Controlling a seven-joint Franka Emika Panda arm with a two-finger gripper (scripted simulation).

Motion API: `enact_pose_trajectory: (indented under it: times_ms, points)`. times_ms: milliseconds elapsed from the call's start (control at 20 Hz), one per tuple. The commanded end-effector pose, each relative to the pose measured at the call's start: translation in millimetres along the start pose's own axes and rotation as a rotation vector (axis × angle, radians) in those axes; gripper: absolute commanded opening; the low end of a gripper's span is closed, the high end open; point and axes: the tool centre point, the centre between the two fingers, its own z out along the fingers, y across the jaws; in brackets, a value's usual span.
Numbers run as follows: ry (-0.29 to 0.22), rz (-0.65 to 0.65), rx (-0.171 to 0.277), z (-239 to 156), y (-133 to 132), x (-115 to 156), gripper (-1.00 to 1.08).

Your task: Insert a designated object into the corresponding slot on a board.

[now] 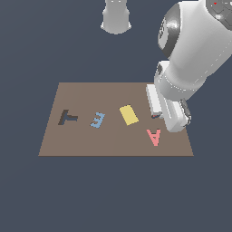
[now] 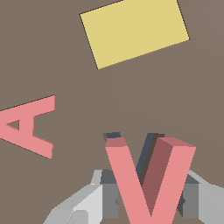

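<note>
The pink-red letter V (image 2: 131,183) stands between my gripper's (image 2: 148,205) grey fingers (image 2: 87,203), which are shut on it. It sits just over the dark V-shaped slot (image 2: 148,144), and only slivers of the recess show behind its arms. I cannot tell whether the V touches the brown board (image 2: 87,109). In the exterior view my gripper (image 1: 157,116) is low over the board (image 1: 90,142) near its right end. There the hand hides the V and the slot.
A pink-red letter A (image 1: 154,136) (image 2: 30,127) lies beside the gripper. A yellow rectangle (image 1: 129,114) (image 2: 133,33), a blue letter E (image 1: 97,120) and a dark T-shaped recess (image 1: 67,117) lie further to the exterior view's left. The robot base (image 1: 116,18) stands behind the board.
</note>
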Motion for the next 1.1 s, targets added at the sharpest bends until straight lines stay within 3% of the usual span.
enact_pose_trajectory:
  times_ms: [0,550,600,1050]
  points:
    - [0.000,0.017,0.000,0,-2,0,-1.00]
    - [-0.001,0.023,0.001,10,-3,1,-1.00]
    - [-0.001,0.023,0.001,10,-3,1,1.00]
    - [-0.001,0.023,0.001,10,-3,1,1.00]
